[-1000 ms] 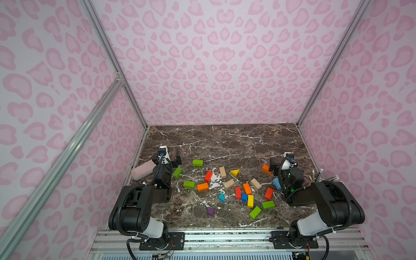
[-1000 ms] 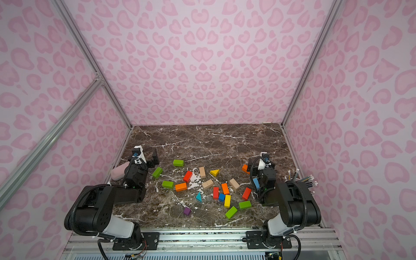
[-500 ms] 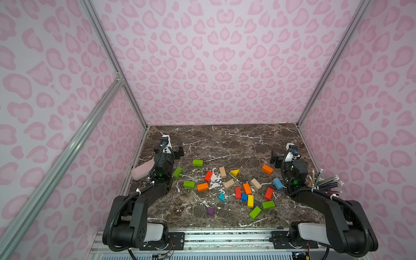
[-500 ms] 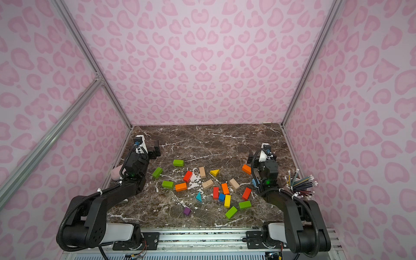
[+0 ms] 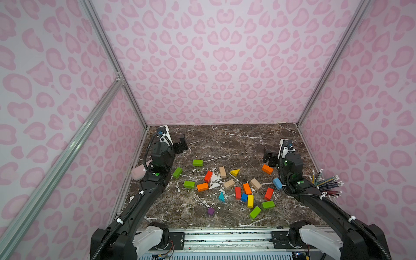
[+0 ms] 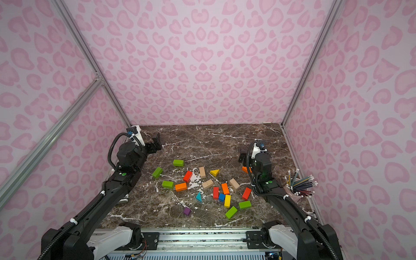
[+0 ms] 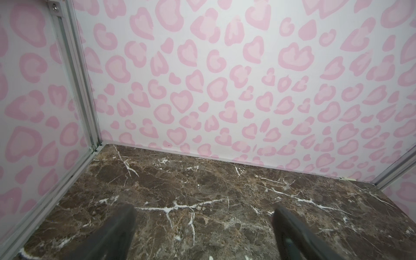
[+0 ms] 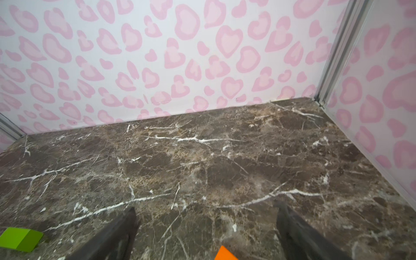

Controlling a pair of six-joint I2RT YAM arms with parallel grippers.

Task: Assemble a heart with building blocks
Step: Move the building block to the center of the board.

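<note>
building blocks point(image 5: 225, 186) scattered loose mid-table point(image 5: 236, 139), no heart begun. both arms just unfolded, reached forward beside pile. left gripper point(image 5: 181, 145), right gripper point(image 5: 269, 156): fingers spread wide, empty. first pick pending.

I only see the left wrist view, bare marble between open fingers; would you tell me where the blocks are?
Observer: The building blocks lie scattered over the middle of the table, to the right of the left gripper.
Operator: Which is closest to that arm?
Observer: A green brick, lying right beside it.
Operator: Is the right gripper holding anything?
Observer: No, the right gripper is open and empty; an orange brick lies close by it.
</note>
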